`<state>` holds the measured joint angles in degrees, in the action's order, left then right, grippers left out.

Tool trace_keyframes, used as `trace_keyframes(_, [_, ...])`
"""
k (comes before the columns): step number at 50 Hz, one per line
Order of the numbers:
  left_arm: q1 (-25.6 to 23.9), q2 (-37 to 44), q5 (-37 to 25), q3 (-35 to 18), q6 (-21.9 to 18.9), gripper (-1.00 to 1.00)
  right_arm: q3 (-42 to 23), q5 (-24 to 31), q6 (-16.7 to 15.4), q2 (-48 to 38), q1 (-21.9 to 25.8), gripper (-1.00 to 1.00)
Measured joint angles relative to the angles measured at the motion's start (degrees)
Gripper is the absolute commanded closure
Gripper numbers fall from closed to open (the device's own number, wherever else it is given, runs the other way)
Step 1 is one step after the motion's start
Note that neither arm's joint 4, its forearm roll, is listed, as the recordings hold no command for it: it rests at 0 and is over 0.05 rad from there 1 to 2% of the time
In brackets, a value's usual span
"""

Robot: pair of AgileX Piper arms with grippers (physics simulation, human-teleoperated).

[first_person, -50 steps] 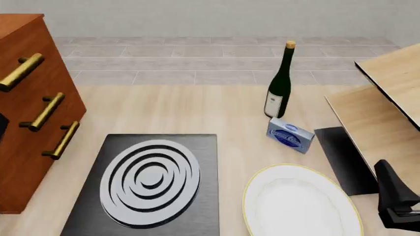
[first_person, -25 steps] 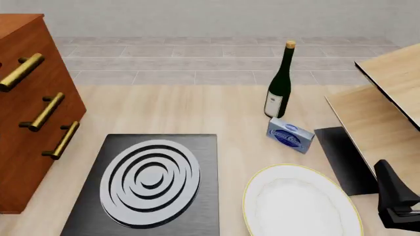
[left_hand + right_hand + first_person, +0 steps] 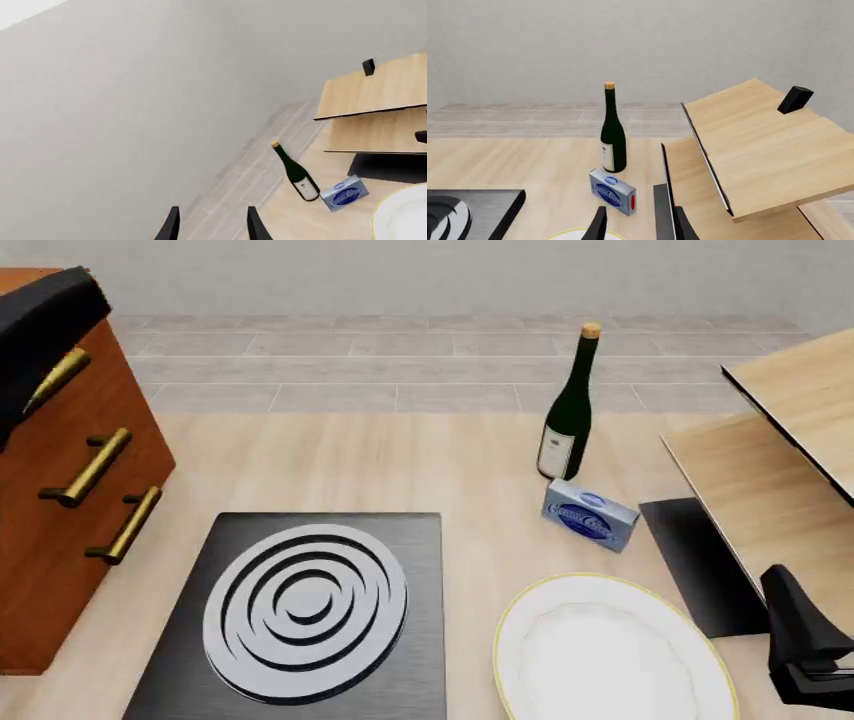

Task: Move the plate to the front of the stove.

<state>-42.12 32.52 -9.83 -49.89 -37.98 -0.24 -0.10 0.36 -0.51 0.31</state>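
A dark bottle [image 3: 613,135] stands upright behind a blue box [image 3: 612,192]; the stove [image 3: 467,212] shows beside them, open jaws nearest.

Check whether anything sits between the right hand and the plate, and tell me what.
Nothing visible does. In the front view the right hand sits just beside the plate, at its right edge, with only bare table between them. The blue box and the wine bottle stand farther back, beyond the plate, off that line.
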Motion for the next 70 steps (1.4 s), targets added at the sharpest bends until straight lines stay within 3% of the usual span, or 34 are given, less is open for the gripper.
trace_keyframes(11, [-7.7,5.8,1.9,-0.9,-7.5,-1.0,0.0,0.0,0.0,0.0,0.0,-1.0])
trace_keyframes(31, [-16.3,17.1,5.6,1.7,-17.7,-1.0,0.0,0.0,0.0,0.0,0.0,-1.0])
trace_keyframes(70, [-25.2,30.1,9.1,6.0,-27.4,-1.0,0.0,0.0,0.0,0.0,0.0,-1.0])
